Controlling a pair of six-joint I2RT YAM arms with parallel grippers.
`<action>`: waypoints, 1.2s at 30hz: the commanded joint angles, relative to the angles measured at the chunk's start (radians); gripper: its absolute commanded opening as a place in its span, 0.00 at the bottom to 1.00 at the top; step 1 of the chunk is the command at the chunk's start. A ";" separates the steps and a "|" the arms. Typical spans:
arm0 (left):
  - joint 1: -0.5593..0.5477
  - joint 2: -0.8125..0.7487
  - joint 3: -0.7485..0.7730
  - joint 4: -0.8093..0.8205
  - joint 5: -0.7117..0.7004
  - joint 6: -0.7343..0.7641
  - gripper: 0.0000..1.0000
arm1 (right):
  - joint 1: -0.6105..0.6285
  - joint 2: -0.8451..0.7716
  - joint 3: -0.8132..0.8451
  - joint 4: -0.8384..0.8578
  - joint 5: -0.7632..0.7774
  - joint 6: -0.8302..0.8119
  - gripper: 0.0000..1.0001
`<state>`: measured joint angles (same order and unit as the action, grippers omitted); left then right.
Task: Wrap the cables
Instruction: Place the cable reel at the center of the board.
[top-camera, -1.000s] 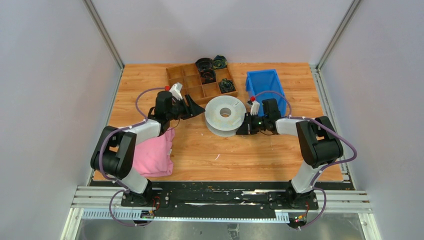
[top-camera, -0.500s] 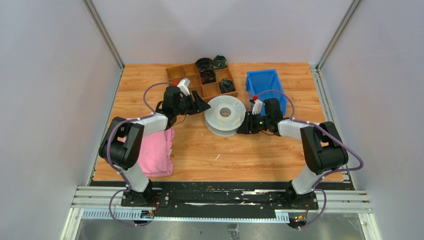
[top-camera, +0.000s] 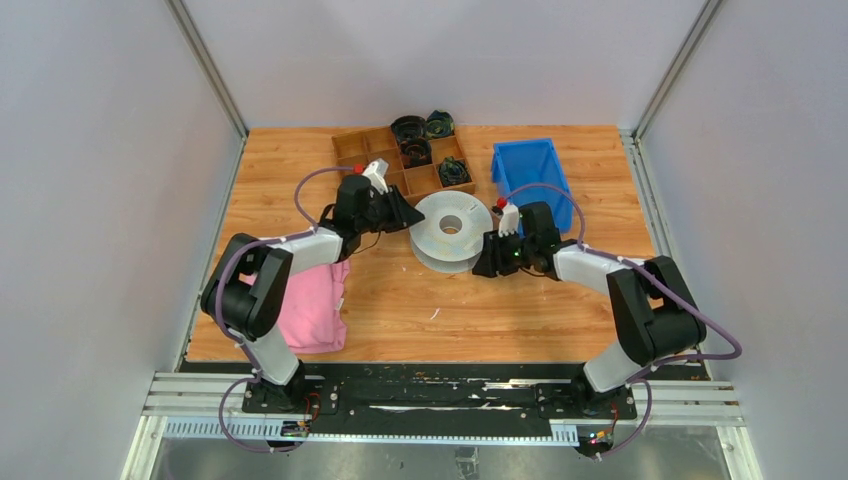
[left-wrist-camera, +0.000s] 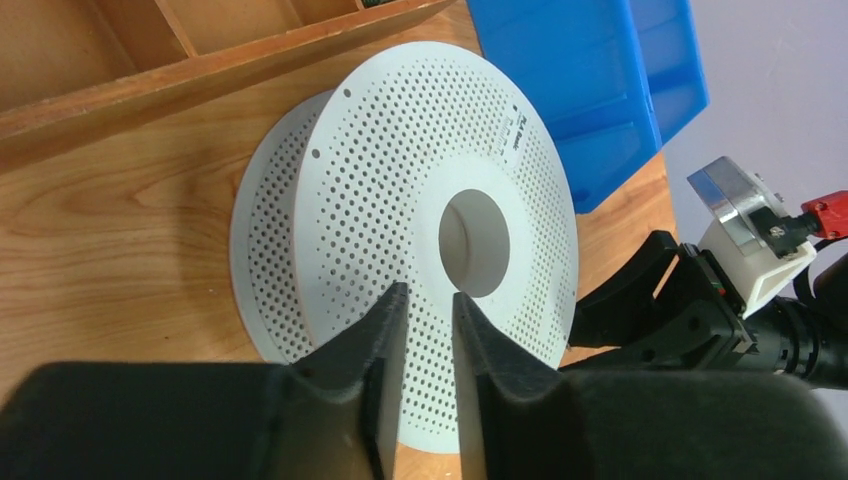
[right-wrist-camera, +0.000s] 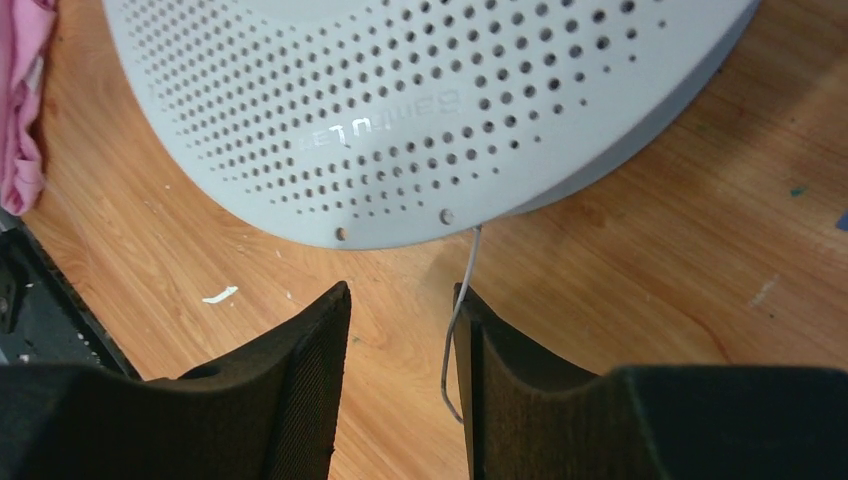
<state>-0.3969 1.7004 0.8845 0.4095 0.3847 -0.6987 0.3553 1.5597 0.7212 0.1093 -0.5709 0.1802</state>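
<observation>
A white perforated spool lies flat mid-table. From its near rim a thin grey cable hangs down to the wood, running along the inner face of one finger of my right gripper. That gripper is open and pinches nothing; in the top view the right gripper sits at the spool's right near edge. My left gripper reaches over the spool's top flange from the left. A narrow gap between its fingers shows the flange behind and nothing inside. From above, the left gripper touches the spool's left rim.
A wooden divider tray with dark coiled bundles stands behind the spool. A blue bin is at the back right. A pink cloth lies near the left arm. A small white scrap lies on the wood.
My right gripper has opened from shut, letting go of the cable. The left arm has swung right to the spool and its jaws have narrowed.
</observation>
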 joint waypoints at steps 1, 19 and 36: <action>-0.020 -0.018 -0.031 0.018 -0.023 -0.013 0.24 | 0.014 0.016 0.034 -0.065 0.066 -0.053 0.43; -0.036 -0.181 -0.154 -0.044 0.012 0.126 0.24 | 0.006 0.038 0.121 -0.181 -0.055 -0.221 0.48; -0.021 0.093 0.391 -0.542 -0.159 0.481 0.83 | 0.006 0.026 0.125 -0.212 -0.077 -0.260 0.48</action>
<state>-0.4091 1.7214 1.1866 0.0383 0.2806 -0.3195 0.3561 1.5917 0.8211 -0.0841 -0.6289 -0.0532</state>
